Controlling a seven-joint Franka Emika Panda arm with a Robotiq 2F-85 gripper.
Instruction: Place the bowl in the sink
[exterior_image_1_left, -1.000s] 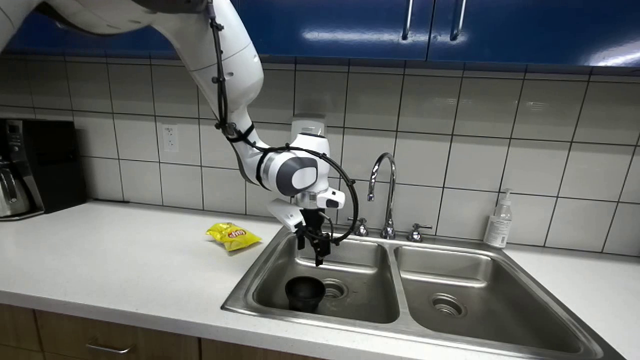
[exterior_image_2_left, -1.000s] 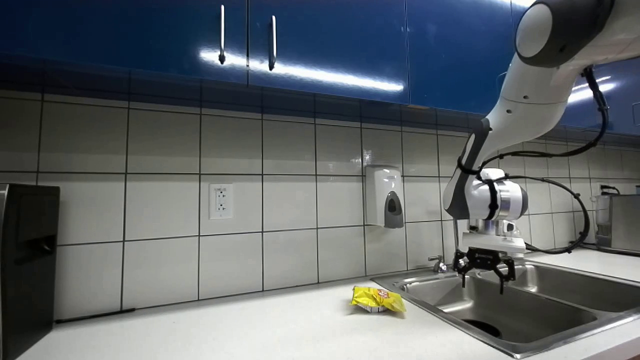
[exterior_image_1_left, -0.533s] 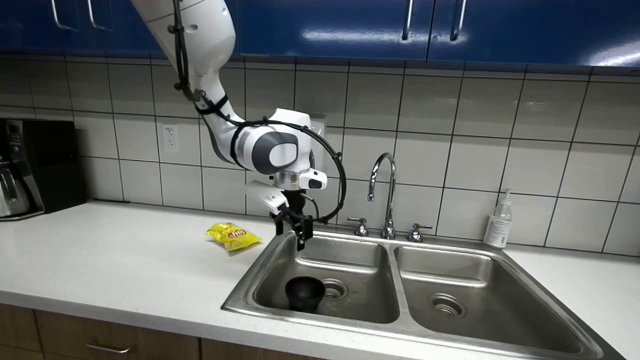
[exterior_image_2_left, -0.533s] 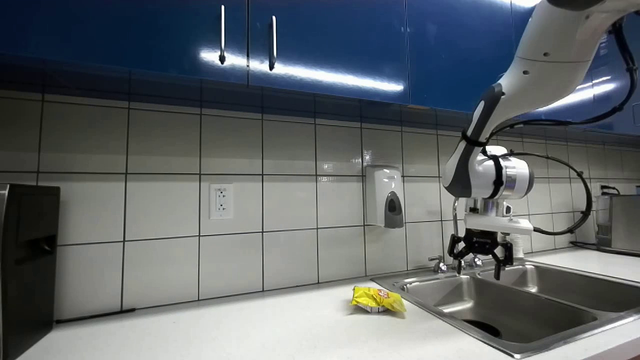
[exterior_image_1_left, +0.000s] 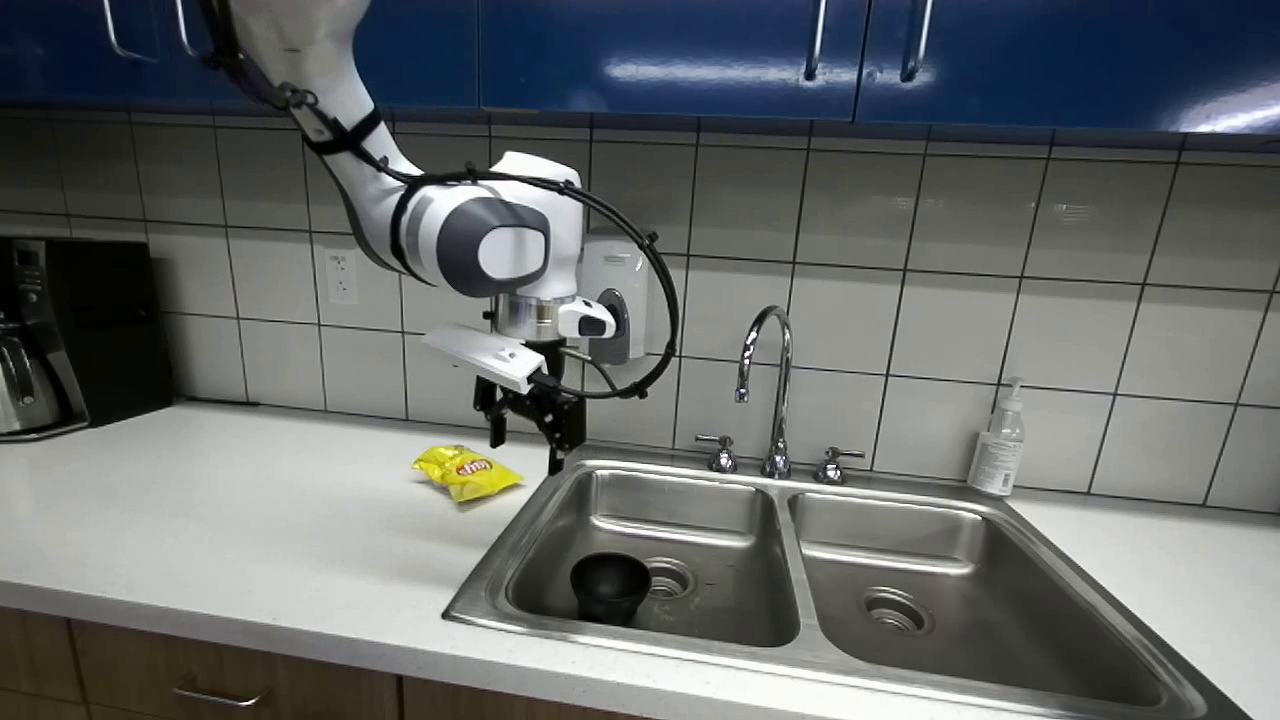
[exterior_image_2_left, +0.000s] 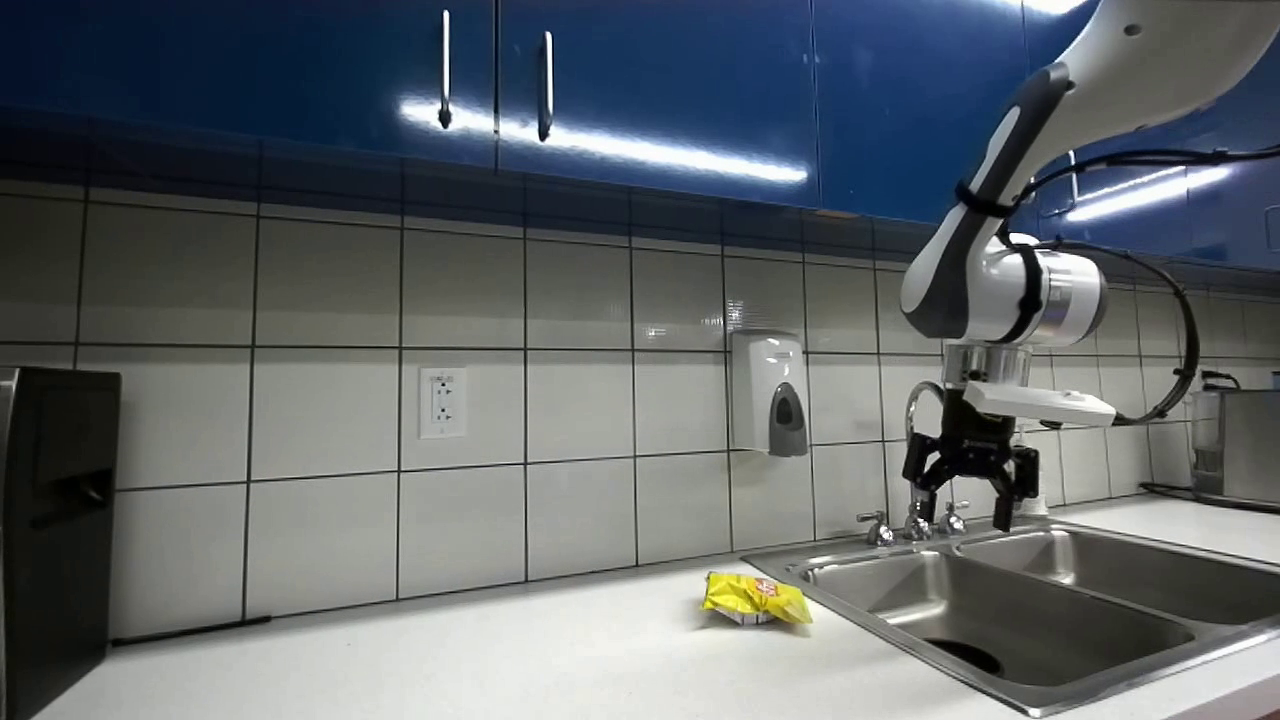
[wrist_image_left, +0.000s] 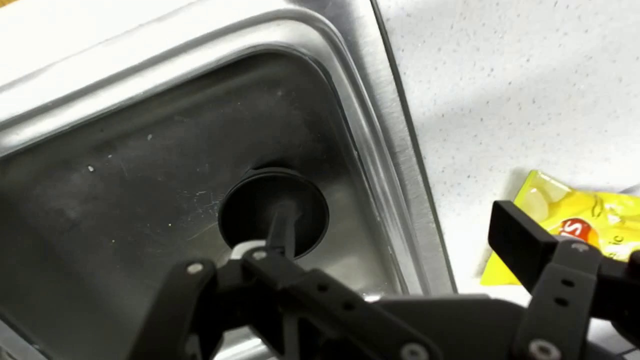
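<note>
My gripper hangs in the air, fingers spread — well apart from the black bowl, which stands upright in the sink, beside the drain, in the basin nearer the yellow bag.

Yellow snack bag, red logo, lies on the tabletop, pale and speckled in the wrist view. Behind, a tiled wall: off-white squares, dark grout. Fixed to it: white dispenser, grey at the front; outlet. Black coffee maker near the wall, well apart from the bag; metal carafe at its front. Pump bottle stands near the tiles, label too small to read. Blue cabinets above, streaked with reflected light. Brown drawers below, metal pull on one.
</note>
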